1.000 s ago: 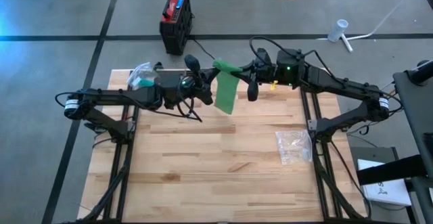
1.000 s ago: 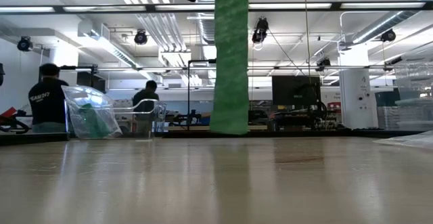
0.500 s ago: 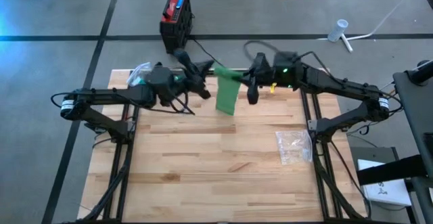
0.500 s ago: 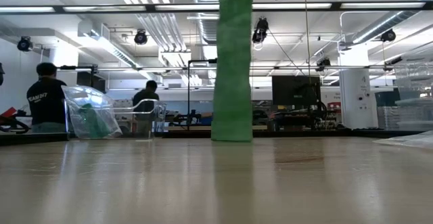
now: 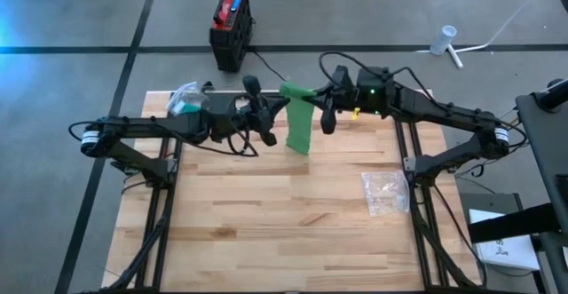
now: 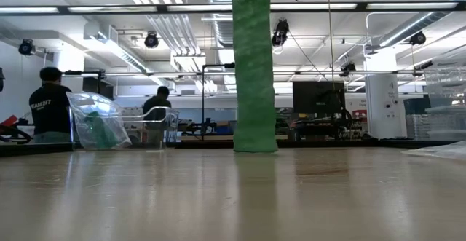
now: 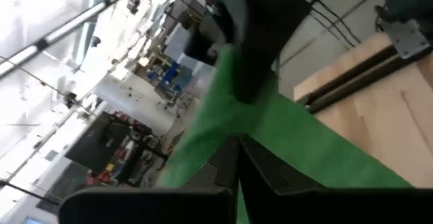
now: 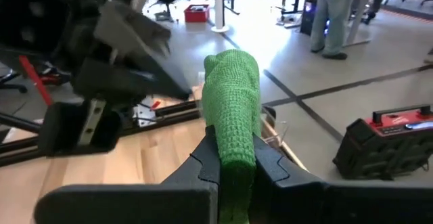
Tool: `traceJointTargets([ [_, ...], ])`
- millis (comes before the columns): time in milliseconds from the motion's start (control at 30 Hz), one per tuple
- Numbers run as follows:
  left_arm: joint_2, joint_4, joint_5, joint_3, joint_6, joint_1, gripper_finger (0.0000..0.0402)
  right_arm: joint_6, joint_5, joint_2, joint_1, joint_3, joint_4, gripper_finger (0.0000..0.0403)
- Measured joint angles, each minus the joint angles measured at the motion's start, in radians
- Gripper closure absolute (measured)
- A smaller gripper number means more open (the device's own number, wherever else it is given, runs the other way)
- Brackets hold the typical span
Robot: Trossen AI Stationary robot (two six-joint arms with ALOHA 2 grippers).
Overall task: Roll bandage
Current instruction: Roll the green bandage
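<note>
A green bandage [image 5: 299, 125] hangs as a long strip over the far middle of the wooden table [image 5: 284, 232]. Its top is between my two grippers. My right gripper [image 5: 312, 99] comes in from the right and is shut on the strip's upper part. My left gripper [image 5: 275, 109] comes in from the left with its fingers shut [image 7: 237, 158], right at the bandage [image 7: 291, 136]. In the low view the strip [image 6: 253, 73] runs straight down to table height. I cannot tell whether its lower end [image 6: 255, 148] rests on the table. My right gripper pinches the bandage near its top [image 8: 230, 153] between its two fingers, level, from the table's right side. A short bunched end [image 8: 230, 82] sticks out past the fingertips. The rest hangs straight down below the fingers. My left gripper's shut fingertips [image 7: 226, 166] stand against the strip's upper part; I cannot tell whether they touch it.
A clear plastic bag with something green inside [image 5: 186, 99] sits at the table's far left corner. A clear packet [image 5: 383, 192] lies near the right edge. A red and black box [image 5: 229, 23] stands on the floor beyond the table. People [image 6: 49, 110] show in the room behind.
My left gripper has rolled about its own axis, drawn back a little from the bandage toward the far left, then returned beside it. The hanging strip has swung slightly toward the right, and its lower end has come down to table height. My right gripper has kept its hold.
</note>
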Motion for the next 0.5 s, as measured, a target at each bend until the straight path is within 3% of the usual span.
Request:
traceJointTargets([
  [500,0.001,-0.026,-0.06,0.002,0.035,0.027,0.0401,-0.021,-0.055,0.008,0.001,0.0,0.03,0.0382],
])
